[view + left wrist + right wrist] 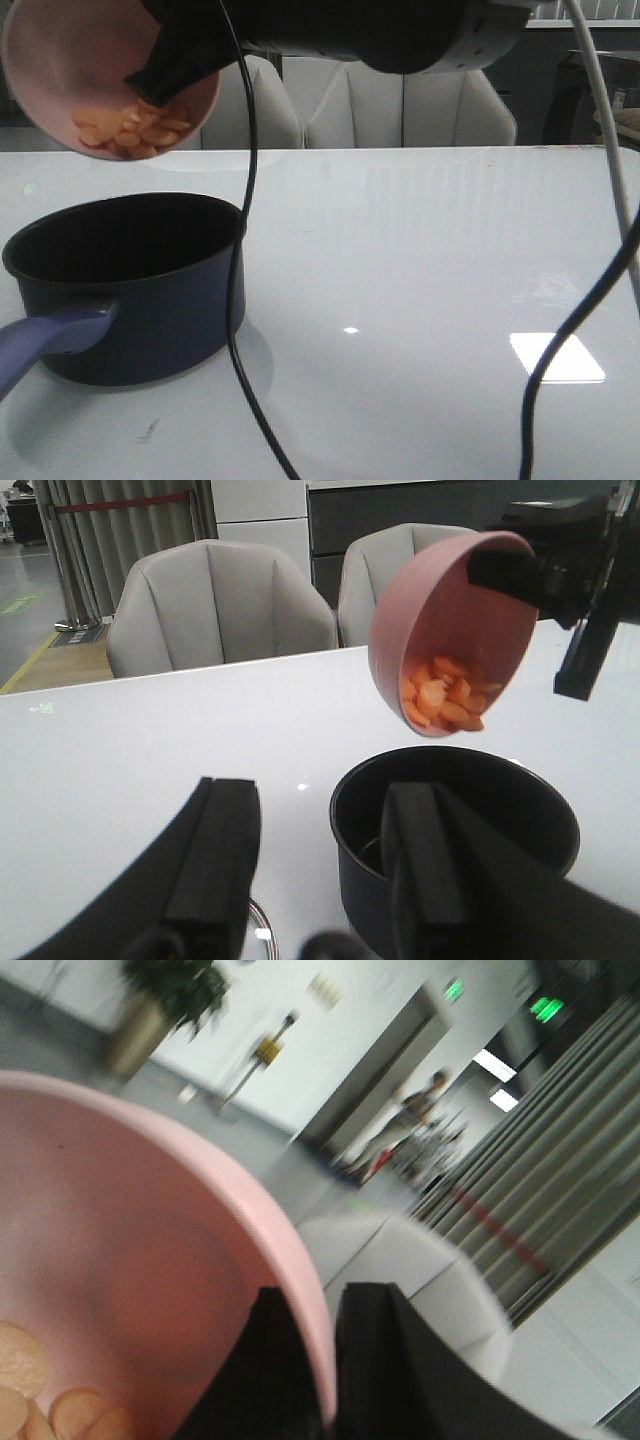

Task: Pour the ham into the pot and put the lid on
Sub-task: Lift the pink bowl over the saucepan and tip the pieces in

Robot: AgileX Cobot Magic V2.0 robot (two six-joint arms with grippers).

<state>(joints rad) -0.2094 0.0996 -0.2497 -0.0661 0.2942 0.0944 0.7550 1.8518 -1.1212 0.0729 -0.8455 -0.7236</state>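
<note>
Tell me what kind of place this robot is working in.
Probably an office or lab lobby, not a kitchen: padded grey chairs at a white table, green exit signs, and a stanchion barrier.

An office-like hall: white table (pixel 420 250), padded chairs (pixel 215 605), green exit signs (pixel 545 1005)

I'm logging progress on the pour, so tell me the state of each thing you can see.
Pink round bowl: tilted above the pot, gripped at its rim.
Orange-pink ham slices: inside the bowl.
Dark navy saucepan: upright, uncovered, empty.
Right gripper: shut on the bowl.
Left gripper: open.
</note>
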